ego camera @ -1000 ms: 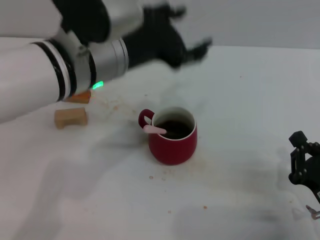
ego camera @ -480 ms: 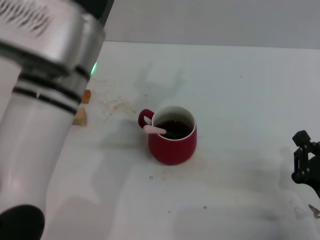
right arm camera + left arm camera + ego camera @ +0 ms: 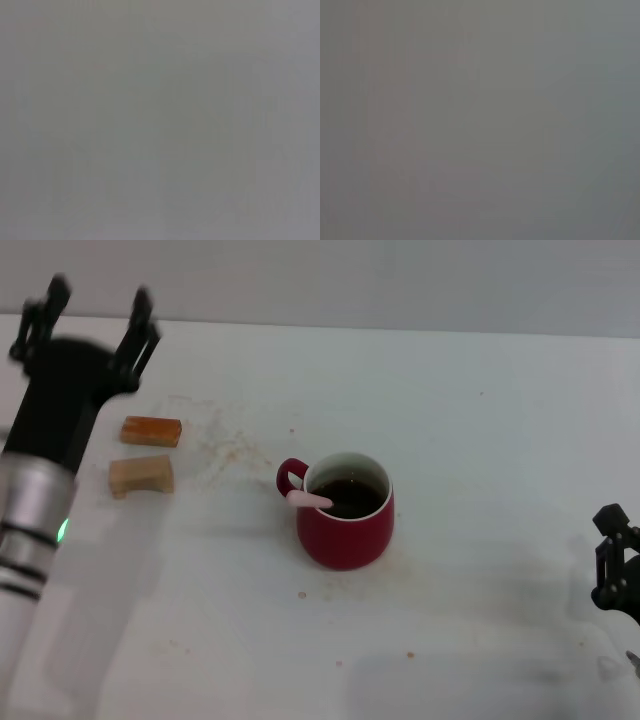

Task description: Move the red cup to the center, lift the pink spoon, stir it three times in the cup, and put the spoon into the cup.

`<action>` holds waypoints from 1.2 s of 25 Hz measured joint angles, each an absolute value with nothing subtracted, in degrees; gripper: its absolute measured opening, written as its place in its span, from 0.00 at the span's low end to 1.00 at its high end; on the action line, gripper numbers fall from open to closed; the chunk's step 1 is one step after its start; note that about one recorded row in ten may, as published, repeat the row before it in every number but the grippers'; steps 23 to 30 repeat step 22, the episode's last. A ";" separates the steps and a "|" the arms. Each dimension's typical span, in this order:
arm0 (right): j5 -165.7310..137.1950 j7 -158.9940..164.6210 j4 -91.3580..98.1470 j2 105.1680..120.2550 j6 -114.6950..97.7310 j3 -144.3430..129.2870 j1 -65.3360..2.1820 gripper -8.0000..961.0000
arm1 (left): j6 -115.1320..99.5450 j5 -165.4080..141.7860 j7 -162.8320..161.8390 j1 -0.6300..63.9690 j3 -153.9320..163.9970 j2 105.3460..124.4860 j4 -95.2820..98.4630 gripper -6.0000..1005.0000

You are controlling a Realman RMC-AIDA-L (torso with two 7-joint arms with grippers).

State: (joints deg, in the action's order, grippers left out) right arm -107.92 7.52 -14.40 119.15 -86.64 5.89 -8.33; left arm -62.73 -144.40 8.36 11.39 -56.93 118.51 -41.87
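Observation:
The red cup (image 3: 345, 510) stands upright near the middle of the white table, its handle toward the left, with dark liquid inside. The pink spoon (image 3: 307, 498) rests in the cup, its pale pink handle leaning over the rim by the cup's handle. My left gripper (image 3: 88, 315) is at the far left, raised and well away from the cup, open and empty. My right gripper (image 3: 618, 565) shows only partly at the right edge, low and apart from the cup. Both wrist views show only plain grey.
An orange block (image 3: 151, 431) and a tan block (image 3: 141, 475) lie on the table (image 3: 480, 440) left of the cup, beside my left arm. Small crumbs and stains dot the table around the cup.
My left arm has swung farther to the left, uncovering both blocks. The cup and spoon have not moved. The right gripper has barely shifted.

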 joint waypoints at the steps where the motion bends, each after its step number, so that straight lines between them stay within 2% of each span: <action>1: -107.92 7.51 -14.36 119.16 -86.72 5.89 -8.34 0.01 | -64.59 -144.41 7.39 11.87 -56.96 118.58 -37.85 0.83; 8: -107.86 7.48 -13.64 119.20 -87.00 5.99 -8.67 0.01 | -72.79 -144.47 4.80 10.39 -57.38 118.38 -31.36 0.83; 30: -107.84 7.37 -11.37 119.22 -92.76 8.44 -8.50 0.01 | -71.82 -145.14 -1.10 10.72 -57.42 118.06 -26.87 0.83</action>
